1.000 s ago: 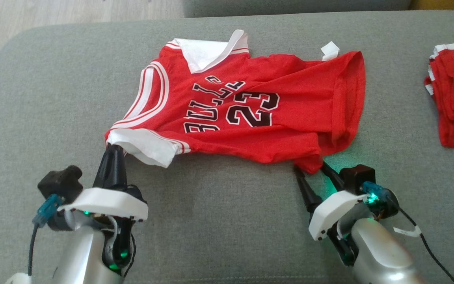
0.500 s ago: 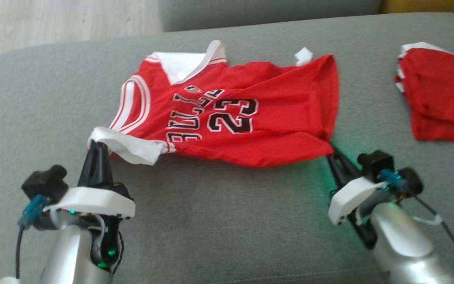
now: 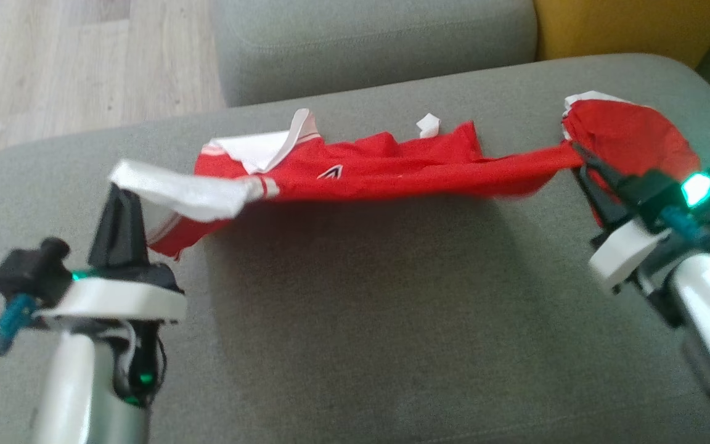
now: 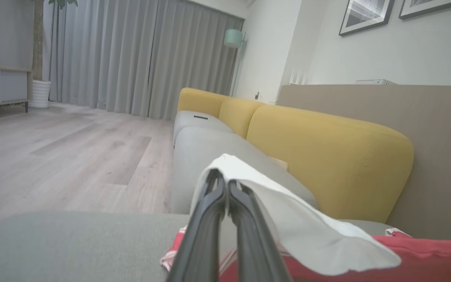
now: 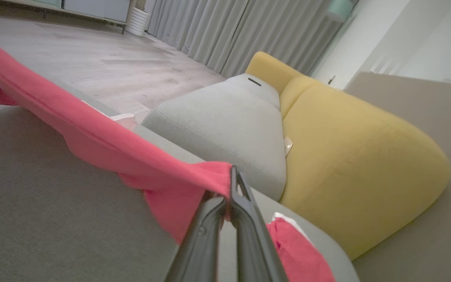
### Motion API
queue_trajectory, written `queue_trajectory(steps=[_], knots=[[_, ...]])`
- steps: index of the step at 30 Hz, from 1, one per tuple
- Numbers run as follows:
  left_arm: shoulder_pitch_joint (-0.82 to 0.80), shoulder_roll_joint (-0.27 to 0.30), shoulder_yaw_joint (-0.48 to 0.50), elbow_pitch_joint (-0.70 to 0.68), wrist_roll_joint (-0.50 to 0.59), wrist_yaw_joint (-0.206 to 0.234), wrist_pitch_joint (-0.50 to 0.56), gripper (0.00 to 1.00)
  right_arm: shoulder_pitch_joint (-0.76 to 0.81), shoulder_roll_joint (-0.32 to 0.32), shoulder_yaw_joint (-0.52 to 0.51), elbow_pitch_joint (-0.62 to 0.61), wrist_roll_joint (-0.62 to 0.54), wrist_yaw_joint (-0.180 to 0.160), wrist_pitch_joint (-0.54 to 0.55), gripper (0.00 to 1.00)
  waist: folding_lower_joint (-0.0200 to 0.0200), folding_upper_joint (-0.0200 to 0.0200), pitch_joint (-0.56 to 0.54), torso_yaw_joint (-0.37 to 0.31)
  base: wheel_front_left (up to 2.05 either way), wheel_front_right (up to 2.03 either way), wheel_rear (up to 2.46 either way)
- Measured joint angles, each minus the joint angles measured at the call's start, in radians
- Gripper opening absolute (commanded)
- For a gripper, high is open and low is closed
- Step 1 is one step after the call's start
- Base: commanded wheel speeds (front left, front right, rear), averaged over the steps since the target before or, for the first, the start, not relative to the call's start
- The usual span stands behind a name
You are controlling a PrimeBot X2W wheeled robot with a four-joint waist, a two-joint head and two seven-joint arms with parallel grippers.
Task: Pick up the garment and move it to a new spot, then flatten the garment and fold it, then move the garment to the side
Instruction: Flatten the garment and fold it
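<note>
Garment (image 3: pixel 392 169) stretched above sofa (image 3: pixel 361 296), left gripper (image 3: pixel 122 196) pinching its white end, right gripper (image 3: pixel 578 152) pinching red corner (both closed)

Grey cushion (image 3: pixel 355 320) under jersey (image 3: pixel 379 169), red bundle (image 3: pixel 632 132)

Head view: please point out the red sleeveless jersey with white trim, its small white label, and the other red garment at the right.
red sleeveless jersey with white trim (image 3: pixel 392 169), head view, middle of its red body.
small white label (image 3: pixel 429 125), head view, its centre.
other red garment (image 3: pixel 632 132), head view, its red upper surface.
</note>
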Motion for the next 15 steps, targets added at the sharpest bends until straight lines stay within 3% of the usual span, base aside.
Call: queue_trajectory(steps=[8, 15], knots=[[-0.056, 0.062, 0.026, -0.134, 0.023, -0.011, -0.002, 0.0, -0.059, -0.16, 0.082, -0.229, 0.033, 0.0, 0.108, 0.0, 0.0, 0.0, -0.042, -0.009, 0.0, 0.0, 0.0], [-0.056, 0.115, 0.054, -0.334, 0.023, -0.01, 0.059, 0.0, -0.061, -0.254, 0.043, -0.435, 0.067, 0.0, 0.2, 0.0, 0.0, 0.0, -0.047, -0.023, 0.0, 0.0, 0.0]])
